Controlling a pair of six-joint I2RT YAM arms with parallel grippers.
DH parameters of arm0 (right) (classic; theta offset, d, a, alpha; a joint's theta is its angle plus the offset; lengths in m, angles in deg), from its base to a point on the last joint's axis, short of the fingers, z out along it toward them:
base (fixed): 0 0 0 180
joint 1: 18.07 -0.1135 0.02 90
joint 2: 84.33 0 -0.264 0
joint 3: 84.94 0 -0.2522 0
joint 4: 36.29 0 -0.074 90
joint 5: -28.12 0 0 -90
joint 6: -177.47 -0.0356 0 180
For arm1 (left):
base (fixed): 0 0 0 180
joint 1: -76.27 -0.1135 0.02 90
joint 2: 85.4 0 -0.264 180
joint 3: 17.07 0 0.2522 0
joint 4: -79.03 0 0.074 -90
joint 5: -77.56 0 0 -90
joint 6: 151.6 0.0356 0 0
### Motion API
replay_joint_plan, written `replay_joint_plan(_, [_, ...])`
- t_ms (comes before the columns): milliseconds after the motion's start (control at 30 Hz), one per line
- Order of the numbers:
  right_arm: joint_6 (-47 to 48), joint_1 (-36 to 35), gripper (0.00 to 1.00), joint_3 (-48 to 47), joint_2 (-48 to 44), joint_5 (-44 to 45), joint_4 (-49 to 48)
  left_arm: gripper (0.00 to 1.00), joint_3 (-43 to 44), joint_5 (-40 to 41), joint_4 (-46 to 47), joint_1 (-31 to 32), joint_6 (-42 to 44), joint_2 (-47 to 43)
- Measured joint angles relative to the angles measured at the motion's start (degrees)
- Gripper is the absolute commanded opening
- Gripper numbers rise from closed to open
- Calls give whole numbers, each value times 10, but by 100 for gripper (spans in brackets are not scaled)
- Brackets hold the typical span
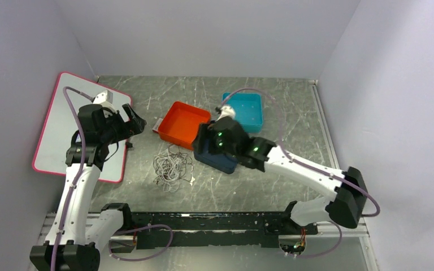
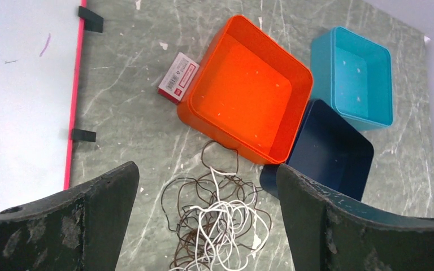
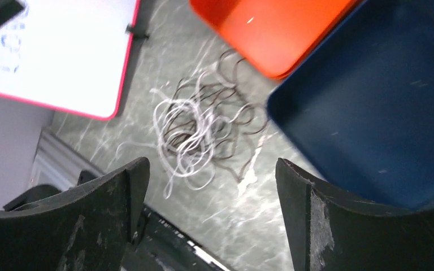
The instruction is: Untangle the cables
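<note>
The cables (image 2: 217, 226), one white strand knotted among darker ones, lie in a loose heap on the grey marbled table (image 1: 294, 130), just beside the near wall of the orange tray (image 2: 243, 90) and not held by either arm. The left gripper (image 2: 206, 169) hangs to the left of the heap with its fingers spread wide and nothing between them. The right gripper (image 3: 212, 166) is likewise released, hovering over the navy tray (image 3: 384, 96). A teal tray (image 2: 353, 73) sits behind the navy one, and a pink-edged whiteboard (image 1: 62, 130) lies to the left.

Lower loops of cables (image 2: 217, 223) off-frame
</note>
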Motion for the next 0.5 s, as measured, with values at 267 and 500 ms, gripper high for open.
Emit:
replay_joint_plan(267, [-94,-124,76,8,94,68,-75,95,-28,-36,4,0,18,-24])
replay_joint_plan(500, [-156,-152,67,12,180,75,-142,96,-45,-50,4,0,32,-40])
